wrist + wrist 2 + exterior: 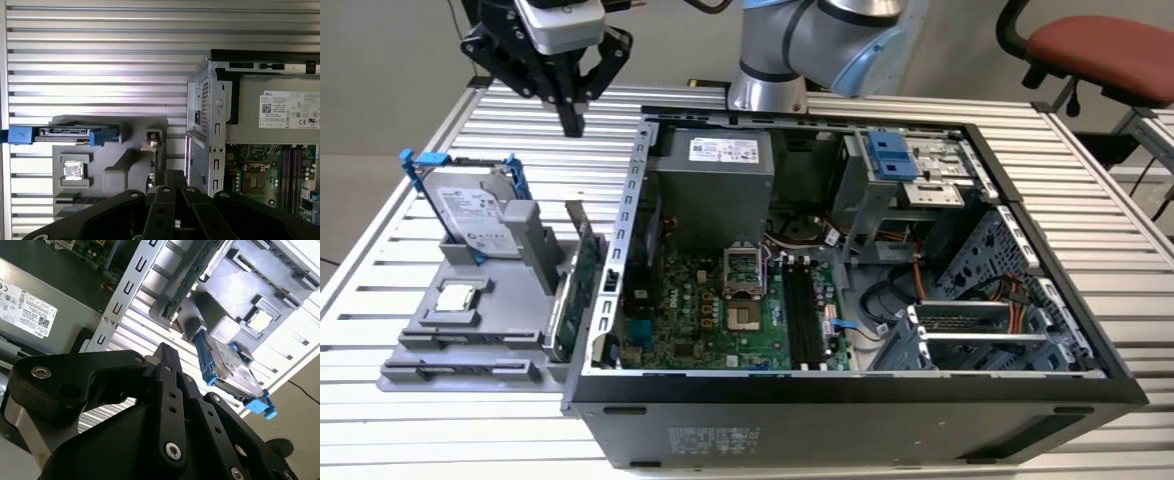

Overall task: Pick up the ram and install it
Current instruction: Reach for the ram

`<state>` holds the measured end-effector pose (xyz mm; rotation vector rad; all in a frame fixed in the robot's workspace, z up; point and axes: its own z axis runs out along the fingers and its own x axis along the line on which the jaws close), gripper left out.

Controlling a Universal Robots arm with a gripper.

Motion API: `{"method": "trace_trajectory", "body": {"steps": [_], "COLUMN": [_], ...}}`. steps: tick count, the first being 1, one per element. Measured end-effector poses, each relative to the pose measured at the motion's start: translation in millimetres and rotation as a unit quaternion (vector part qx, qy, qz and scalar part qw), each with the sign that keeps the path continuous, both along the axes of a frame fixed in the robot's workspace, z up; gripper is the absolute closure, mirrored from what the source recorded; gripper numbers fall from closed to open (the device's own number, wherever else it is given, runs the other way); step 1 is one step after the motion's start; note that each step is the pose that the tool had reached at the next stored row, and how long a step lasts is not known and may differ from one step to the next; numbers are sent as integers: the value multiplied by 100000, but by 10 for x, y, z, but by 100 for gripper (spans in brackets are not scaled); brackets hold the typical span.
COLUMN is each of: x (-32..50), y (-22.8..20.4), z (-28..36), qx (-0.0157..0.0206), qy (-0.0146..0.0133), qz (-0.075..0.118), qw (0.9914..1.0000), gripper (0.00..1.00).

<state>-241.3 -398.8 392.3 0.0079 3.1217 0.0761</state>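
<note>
The ram [564, 318] stands on edge in a slot of the grey holder [460, 345], at the exterior view's left, close beside the open computer case [854, 400]. It is a thin, dark green stick, and a green board edge [192, 280] also shows in the second wrist view. My gripper [571, 124] hangs above the table behind the holder, well above and apart from the ram. Its black fingers are shut together with nothing between them in both wrist views [166, 351] [175, 174]. The motherboard's long black memory slots [803, 312] lie inside the case.
A silver hard drive with blue brackets [467, 205] and a small square chip [458, 297] sit on the holder. A larger green card [591, 265] stands next to the case wall. The grey power supply [714, 170] sits in the case's back left corner. A red chair [1107, 45] is at the far right.
</note>
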Motion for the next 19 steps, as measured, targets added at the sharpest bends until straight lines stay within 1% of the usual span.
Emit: {"method": "trace_trajectory", "body": {"steps": [9, 19], "x": [-168, -325], "y": [0, 0], "z": [-1, -1], "qx": [2, 0], "qy": [-4, 0], "qz": [1219, 1774], "qw": [99993, 99984], "gripper": [100, 100]}}
